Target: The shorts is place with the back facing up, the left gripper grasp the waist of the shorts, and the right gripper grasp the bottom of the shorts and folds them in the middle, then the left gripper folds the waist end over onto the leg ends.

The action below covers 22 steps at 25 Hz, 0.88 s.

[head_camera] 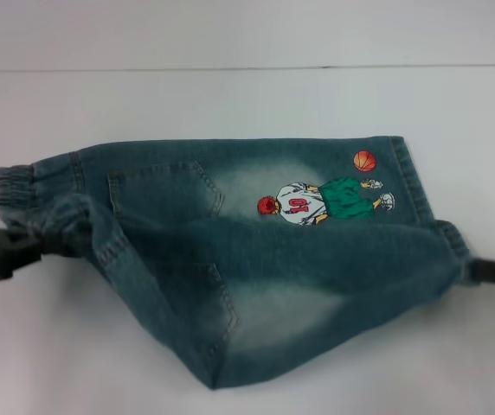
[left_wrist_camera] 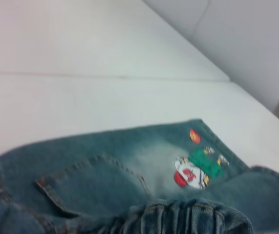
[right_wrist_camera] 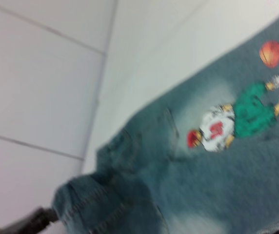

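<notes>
- Centrally, we find the shorts (head_camera: pixel 230 251) spread across the white table (head_camera: pixel 230 104), with the waist toward our left and the leg ends toward our right.
- We note the back side faces up: a patch pocket (head_camera: pixel 165 190) shows on the far half, and a second pocket (head_camera: pixel 204 303) sits on the near half.
- We see the near half pulled up off the table and hanging slack between the two grippers, forming a slanted fold that comes to a point at the near edge.
- We locate the cartoon basketball-player print (head_camera: pixel 325 201) on the far leg, with the small orange basketball (head_camera: pixel 364 161) just beside the far leg hem (head_camera: pixel 408 173).
- We see the elastic waistband (head_camera: pixel 14 183) lying ruffled at the left end; its near portion is bunched and drawn toward the left gripper.
- We find the left gripper (head_camera: pixel 9 249) at the left edge of the head view, its black fingers closed on the bunched waist fabric.
- We find the right gripper (head_camera: pixel 494 271) at the right edge, pinching the near leg end (head_camera: pixel 455 246), which is drawn out to a narrow tip.
- We confirm in the left wrist view that gathered waistband fabric (left_wrist_camera: pixel 188 217) sits closest to the camera, with the print (left_wrist_camera: pixel 198 168) beyond it.
- We confirm in the right wrist view that the left gripper (right_wrist_camera: pixel 27 223) appears at the far end of the shorts (right_wrist_camera: pixel 178 170), touching the bunched denim.
</notes>
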Each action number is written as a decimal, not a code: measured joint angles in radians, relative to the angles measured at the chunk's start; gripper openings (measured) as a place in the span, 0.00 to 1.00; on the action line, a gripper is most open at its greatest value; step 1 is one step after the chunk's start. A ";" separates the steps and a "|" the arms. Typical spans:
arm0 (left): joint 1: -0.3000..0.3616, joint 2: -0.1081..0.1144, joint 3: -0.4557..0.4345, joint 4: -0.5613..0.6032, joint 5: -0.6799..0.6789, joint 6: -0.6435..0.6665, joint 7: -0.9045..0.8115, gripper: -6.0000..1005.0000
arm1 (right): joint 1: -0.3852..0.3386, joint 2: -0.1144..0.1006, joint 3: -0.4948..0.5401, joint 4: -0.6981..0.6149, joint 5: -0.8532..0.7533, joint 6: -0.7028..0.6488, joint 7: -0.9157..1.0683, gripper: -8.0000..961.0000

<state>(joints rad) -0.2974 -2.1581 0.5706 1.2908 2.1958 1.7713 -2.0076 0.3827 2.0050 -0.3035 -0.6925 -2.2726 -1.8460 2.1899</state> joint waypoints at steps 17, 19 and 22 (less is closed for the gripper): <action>-0.026 0.036 -0.120 -0.056 0.000 -0.076 -0.006 0.06 | 0.000 -0.034 0.170 0.240 0.175 0.069 0.034 0.01; -0.030 0.036 -0.149 -0.062 -0.002 -0.083 -0.007 0.06 | -0.001 -0.034 0.197 0.257 0.184 0.073 0.042 0.01; -0.037 0.037 -0.170 -0.077 -0.003 -0.094 -0.007 0.06 | -0.009 -0.034 0.232 0.283 0.193 0.087 0.054 0.01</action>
<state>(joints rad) -0.3345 -2.1213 0.4005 1.2137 2.1923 1.6777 -2.0144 0.3738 1.9711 -0.0715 -0.4094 -2.0800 -1.7586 2.2436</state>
